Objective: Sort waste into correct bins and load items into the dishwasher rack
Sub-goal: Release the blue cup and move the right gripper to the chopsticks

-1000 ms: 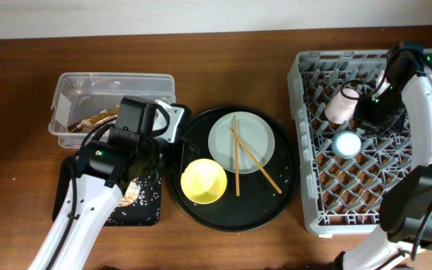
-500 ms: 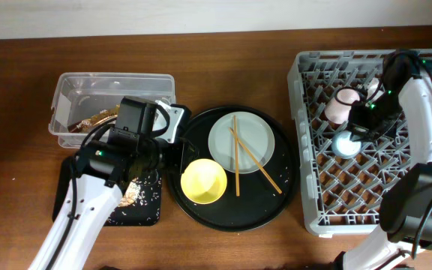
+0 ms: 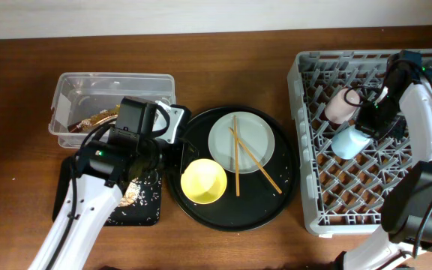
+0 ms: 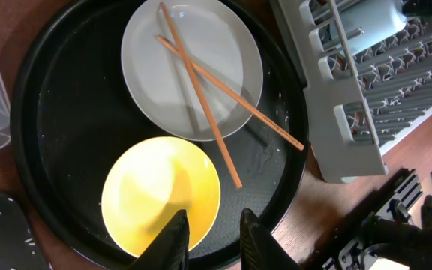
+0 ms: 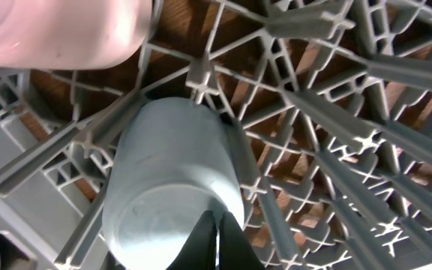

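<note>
In the grey dishwasher rack (image 3: 321, 202), my right gripper (image 5: 217, 212) is shut on the rim of the small blue cup (image 5: 171, 180), which is tipped on its side (image 3: 349, 141). The pink cup (image 3: 342, 105) lies just behind it. My left gripper (image 4: 214, 211) hangs open over the back left edge of the yellow bowl (image 4: 160, 195), holding nothing. Two wooden chopsticks (image 4: 201, 97) lie crossed on the pale plate (image 4: 193, 67).
Bowl and plate sit on a large round black tray (image 3: 276, 202). A clear tub (image 3: 73, 86) at the back left holds a gold-brown wrapper (image 3: 96, 118). The shallow black tray (image 3: 137, 214) below it holds tan scraps (image 3: 132, 193), partly under my left arm.
My right gripper closed on the blue cup's rim, and the cup went from standing mouth-up to tipped on its side. The left arm has not moved.
</note>
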You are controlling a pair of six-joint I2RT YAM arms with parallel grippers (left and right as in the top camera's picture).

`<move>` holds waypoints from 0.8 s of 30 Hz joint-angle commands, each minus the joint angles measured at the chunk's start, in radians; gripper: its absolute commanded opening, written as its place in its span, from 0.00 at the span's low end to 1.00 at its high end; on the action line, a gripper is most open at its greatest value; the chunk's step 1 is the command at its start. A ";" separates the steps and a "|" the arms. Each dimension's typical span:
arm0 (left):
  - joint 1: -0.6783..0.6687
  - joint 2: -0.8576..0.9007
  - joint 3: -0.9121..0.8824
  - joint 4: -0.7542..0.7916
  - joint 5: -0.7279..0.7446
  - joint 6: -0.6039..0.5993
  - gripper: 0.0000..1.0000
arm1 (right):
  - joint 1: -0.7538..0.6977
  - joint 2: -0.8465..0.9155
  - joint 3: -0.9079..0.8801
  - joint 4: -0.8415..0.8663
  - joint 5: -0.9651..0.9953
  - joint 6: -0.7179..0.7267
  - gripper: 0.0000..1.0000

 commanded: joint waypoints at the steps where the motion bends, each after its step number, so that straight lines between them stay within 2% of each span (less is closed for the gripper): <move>1: 0.000 -0.003 -0.006 -0.001 -0.029 0.024 0.23 | -0.003 0.005 0.037 -0.015 0.004 0.012 0.05; 5: 0.000 -0.003 -0.006 0.001 -0.059 0.024 0.22 | 0.000 -0.008 0.200 -0.142 -0.061 0.002 0.05; 8: 0.000 -0.011 -0.005 0.006 -0.063 0.024 0.22 | 0.008 -0.014 0.309 -0.235 -0.185 -0.093 0.08; 9: 0.000 -0.023 -0.002 0.008 -0.081 0.023 0.18 | 0.019 -0.015 0.369 -0.294 -0.298 -0.154 0.09; 12: 0.005 -0.100 0.019 0.008 -0.183 0.011 0.18 | 0.072 -0.015 0.420 -0.399 -0.515 -0.305 0.18; 15: 0.043 -0.195 0.042 0.008 -0.310 -0.050 0.19 | 0.151 -0.015 0.416 -0.436 -0.512 -0.312 0.21; 16: 0.063 -0.227 0.048 0.008 -0.364 -0.068 0.23 | 0.181 -0.015 0.416 -0.442 -0.512 -0.311 0.22; 19: 0.132 -0.317 0.054 0.007 -0.500 -0.121 0.53 | 0.293 -0.015 0.415 -0.455 -0.511 -0.307 0.27; 20: 0.158 -0.347 0.054 0.005 -0.526 -0.120 0.69 | 0.343 -0.015 0.414 -0.454 -0.511 -0.305 0.31; 21: 0.176 -0.368 0.054 0.000 -0.531 -0.120 0.99 | 0.397 -0.015 0.414 -0.450 -0.508 -0.299 0.35; 24: 0.200 -0.404 0.054 -0.035 -0.531 -0.120 0.99 | 0.500 -0.015 0.412 -0.428 -0.484 -0.265 0.40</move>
